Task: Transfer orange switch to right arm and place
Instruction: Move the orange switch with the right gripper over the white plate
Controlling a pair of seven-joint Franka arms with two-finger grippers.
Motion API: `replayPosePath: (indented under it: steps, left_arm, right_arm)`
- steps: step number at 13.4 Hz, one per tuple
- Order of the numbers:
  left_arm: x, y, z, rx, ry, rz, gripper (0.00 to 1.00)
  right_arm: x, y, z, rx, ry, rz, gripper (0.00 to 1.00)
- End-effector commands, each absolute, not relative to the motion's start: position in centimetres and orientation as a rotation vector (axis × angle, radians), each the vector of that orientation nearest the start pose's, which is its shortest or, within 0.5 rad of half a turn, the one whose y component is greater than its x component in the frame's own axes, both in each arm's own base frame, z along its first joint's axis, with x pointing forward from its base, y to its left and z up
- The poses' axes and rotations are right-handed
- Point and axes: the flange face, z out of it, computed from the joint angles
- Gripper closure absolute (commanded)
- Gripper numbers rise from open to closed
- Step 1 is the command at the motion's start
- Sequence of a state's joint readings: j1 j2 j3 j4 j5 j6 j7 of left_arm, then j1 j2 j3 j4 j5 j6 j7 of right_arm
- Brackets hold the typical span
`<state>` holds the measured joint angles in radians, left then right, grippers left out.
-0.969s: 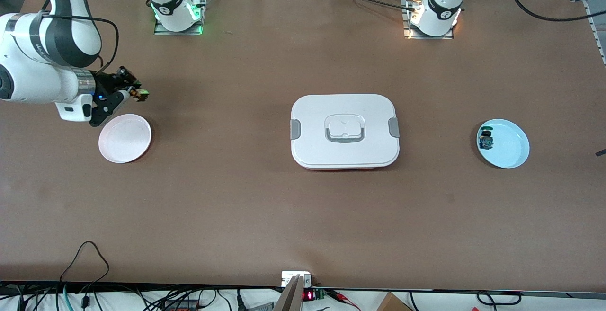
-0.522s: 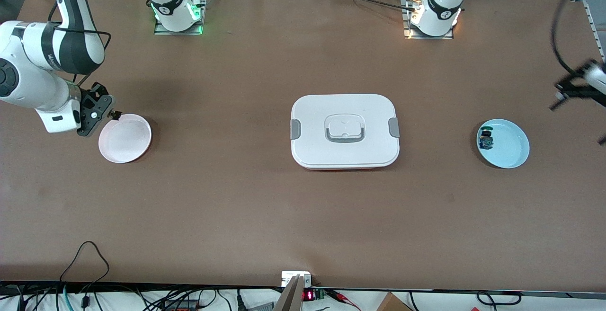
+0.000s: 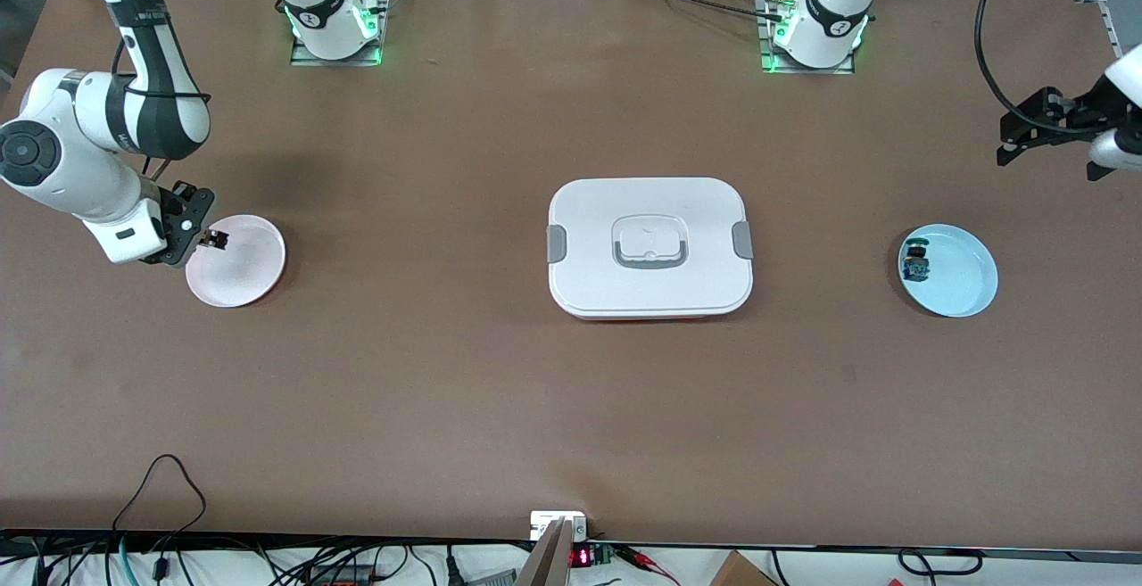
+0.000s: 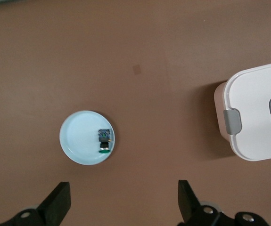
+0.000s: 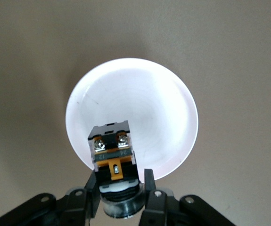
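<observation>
Orange switch [image 3: 212, 241] lowered over plate [image 3: 250, 278].

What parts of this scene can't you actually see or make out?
- Underside of the small black-and-orange push-button switch: right wrist view, covered by the right gripper shut on it.
- Contents of the white rectangular lidded box: front view, lid on.
- Details of the tiny blue switch on the pale blue plate: too small.
- Left gripper: arm cut off by the front view's edge.

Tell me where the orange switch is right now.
The orange switch is held in the right gripper, over the rim of the pink plate at the right arm's end of the table.
</observation>
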<state>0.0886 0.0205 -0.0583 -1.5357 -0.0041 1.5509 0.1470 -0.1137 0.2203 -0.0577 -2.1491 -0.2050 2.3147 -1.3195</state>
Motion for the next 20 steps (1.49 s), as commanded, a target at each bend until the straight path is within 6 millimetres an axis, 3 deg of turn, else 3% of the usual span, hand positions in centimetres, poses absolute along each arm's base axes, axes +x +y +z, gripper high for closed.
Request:
replayPosePath:
  steps: [1,2,4,10,12,15,17,20]
  left_arm:
    - [55.7,1.0,62.2,-3.168,-0.156,0.04,0.0]
    - [55.9,0.3,61.6,-3.158,-0.268,0.066,0.0]
    - [56.0,-0.8,61.3,-3.16,-0.257,0.08,0.0]
    - [56.0,-1.0,62.1,-3.16,-0.237,0.058,0.0]
    - [57.2,-1.0,61.4,-3.159,-0.235,0.064,0.0]
    - [59.1,-0.5,61.9,-3.157,-0.245,0.015,0.0]
    - [59.2,0.4,62.2,-3.168,-0.272,0.004,0.0]
    - [59.4,-0.1,62.0,-3.156,-0.255,0.01,0.0]
  right_arm:
    - [54.9,-11.5,27.2,-2.491,-2.047,0.208,1.0]
    - [55.0,-11.6,26.5,-2.472,-2.082,0.188,1.0]
    - [54.8,-11.3,25.0,-2.437,-2.147,0.15,1.0]
    - [54.3,-10.4,22.2,-2.333,-2.263,0.113,1.0]
    - [54.1,-10.3,21.1,-2.331,-2.255,0.11,1.0]
    - [53.9,-10.2,20.3,-2.324,-2.251,0.115,1.0]
    - [53.8,-10.2,20.2,-2.322,-2.25,0.118,1.0]
    - [53.8,-10.2,20.0,-2.32,-2.248,0.121,1.0]
